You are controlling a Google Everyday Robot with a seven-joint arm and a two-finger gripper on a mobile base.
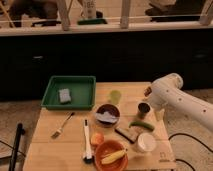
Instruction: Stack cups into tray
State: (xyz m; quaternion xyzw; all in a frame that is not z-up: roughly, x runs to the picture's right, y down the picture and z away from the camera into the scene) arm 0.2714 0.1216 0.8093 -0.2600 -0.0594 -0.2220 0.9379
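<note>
Tabletop (50,152) of pale wood is covered with kitchen things. At its far left corner the green tray (80,86) is set, and a small grey block (64,95) is laid flat inside it. A fork (61,126) is seen in front of the tray. The yellow-green cup (115,96) is stood upright on the wood just right of the tray, outside it, with a dark bowl (107,115) in front of it. An orange bowl (98,149) holding a banana (114,156) is placed at the near edge. Further right the metal cup (144,109) is stood upright on the table, well apart from the tray. The gripper (148,94) is held just above this cup, at the end of the white arm (175,97); whether it is wide or closed cannot be told.
</note>
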